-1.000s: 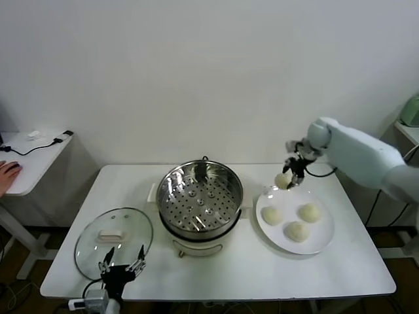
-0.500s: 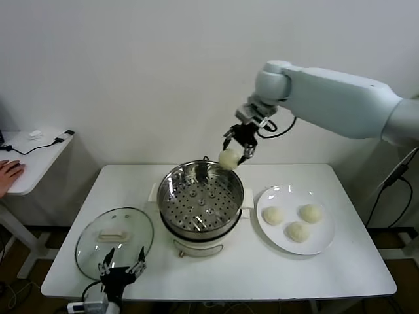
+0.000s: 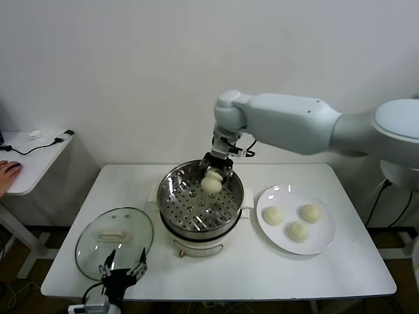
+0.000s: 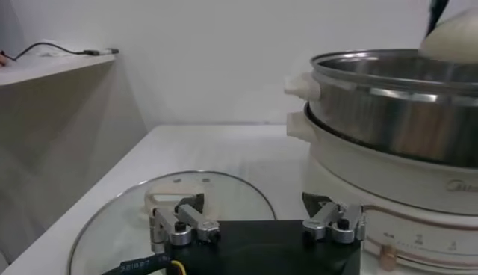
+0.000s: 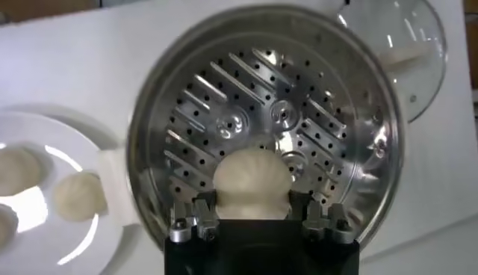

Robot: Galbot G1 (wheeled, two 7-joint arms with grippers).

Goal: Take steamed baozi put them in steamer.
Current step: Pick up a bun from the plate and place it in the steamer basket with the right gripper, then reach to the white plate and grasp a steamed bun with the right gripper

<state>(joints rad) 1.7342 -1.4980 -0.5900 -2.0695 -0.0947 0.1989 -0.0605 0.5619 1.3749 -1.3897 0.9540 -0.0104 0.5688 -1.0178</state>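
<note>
My right gripper (image 3: 213, 175) is shut on one cream-white baozi (image 3: 211, 184) and holds it over the far part of the steel steamer (image 3: 171, 186), above the perforated tray (image 5: 224, 90). The right wrist view shows that baozi (image 5: 251, 183) pinched between both fingers, with the tray bare below it. Three more baozi (image 3: 272, 215) (image 3: 309, 212) (image 3: 298, 231) lie on the white plate (image 3: 324, 245) to the steamer's right. My left gripper (image 3: 123, 265) hangs open at the table's near left edge, by the glass lid.
A round glass lid (image 3: 88, 245) with a white handle lies flat on the table left of the steamer. A side table (image 3: 33, 157) with a cable stands at the far left, and a person's hand (image 3: 8, 174) rests on it.
My right arm has carried the baozi leftwards from above the plate to over the steamer and lowered it towards the tray. The left arm has stayed in place.
</note>
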